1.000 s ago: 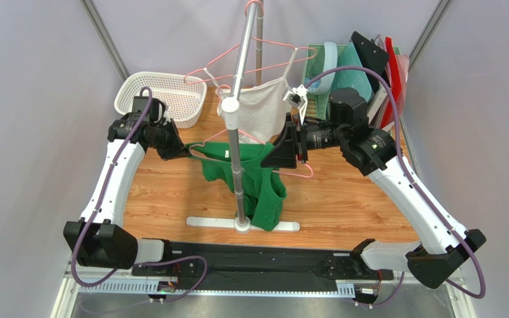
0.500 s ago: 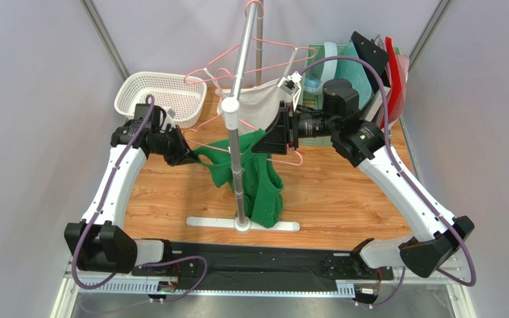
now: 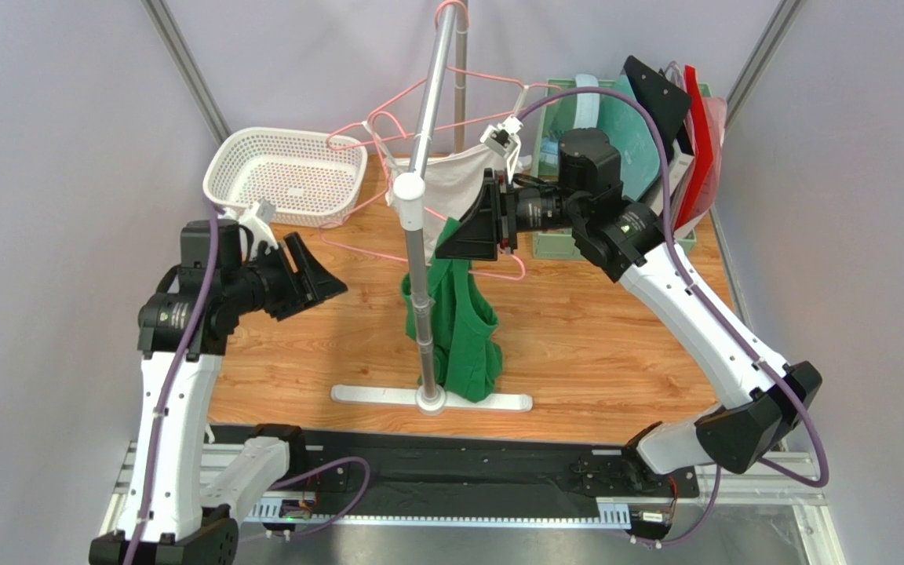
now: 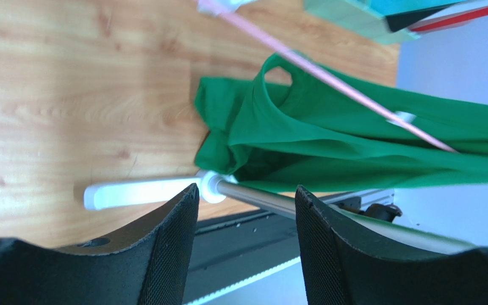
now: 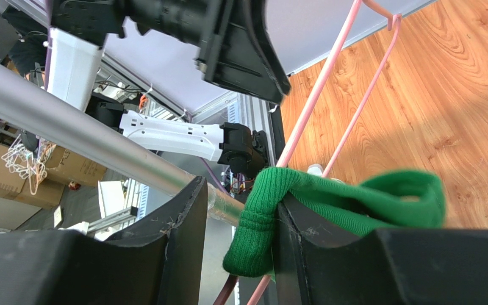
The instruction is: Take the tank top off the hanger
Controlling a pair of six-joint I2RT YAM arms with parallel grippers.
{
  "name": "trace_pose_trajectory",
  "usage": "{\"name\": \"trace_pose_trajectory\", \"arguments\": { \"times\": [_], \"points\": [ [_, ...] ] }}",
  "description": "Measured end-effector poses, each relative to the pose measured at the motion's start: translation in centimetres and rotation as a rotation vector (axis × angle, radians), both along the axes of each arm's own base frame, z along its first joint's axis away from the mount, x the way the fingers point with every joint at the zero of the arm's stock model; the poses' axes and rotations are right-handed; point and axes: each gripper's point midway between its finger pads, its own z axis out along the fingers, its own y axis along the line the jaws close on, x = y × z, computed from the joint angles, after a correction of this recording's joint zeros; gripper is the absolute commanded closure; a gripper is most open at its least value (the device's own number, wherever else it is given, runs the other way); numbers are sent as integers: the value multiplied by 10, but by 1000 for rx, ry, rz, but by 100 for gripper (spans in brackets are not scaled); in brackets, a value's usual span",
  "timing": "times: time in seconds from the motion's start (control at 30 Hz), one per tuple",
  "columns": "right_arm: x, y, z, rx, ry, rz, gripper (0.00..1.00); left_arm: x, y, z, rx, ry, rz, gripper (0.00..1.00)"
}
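Removal judged partial: right gripper (image 5: 240, 203) pinched a strap of the green ribbed tank top (image 3: 463, 330), hanging bunched beside the silver stand pole (image 3: 418, 294) mid-worktop (image 3: 610, 353), thin pink wire hanger (image 5: 328, 63) apparently threaded through it; left gripper (image 4: 246, 190) stood spread, empty, near the left edge.

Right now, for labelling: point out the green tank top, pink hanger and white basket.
green tank top (image 3: 465, 341), top view, hanging body.
pink hanger (image 4: 355, 94), left wrist view, wire arm.
white basket (image 3: 292, 177), top view, bare floor.

tank top (image 3: 464, 341) partly behind pole (image 3: 419, 288), left arm (image 3: 172, 406) cropped
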Motion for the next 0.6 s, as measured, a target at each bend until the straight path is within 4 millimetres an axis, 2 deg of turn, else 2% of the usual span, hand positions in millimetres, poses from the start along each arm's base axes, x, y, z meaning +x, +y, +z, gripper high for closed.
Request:
{"name": "trace_pose_trajectory", "arguments": {
  "times": [0.2,0.37,0.5,0.6],
  "points": [
    [-2,2,-1,-2,9,29,100,-3,-3,70,22,-336,-69,36],
    [-8,-1,1,3,21,39,100,-11,0,117,174,-655,-187,36],
    [-18,-3,7,14,19,52,100,-8,-4,135,300,-837,-286,38],
    [-24,-3,9,17,15,70,100,-1,-8,130,414,-930,-374,38]
  ]
}}
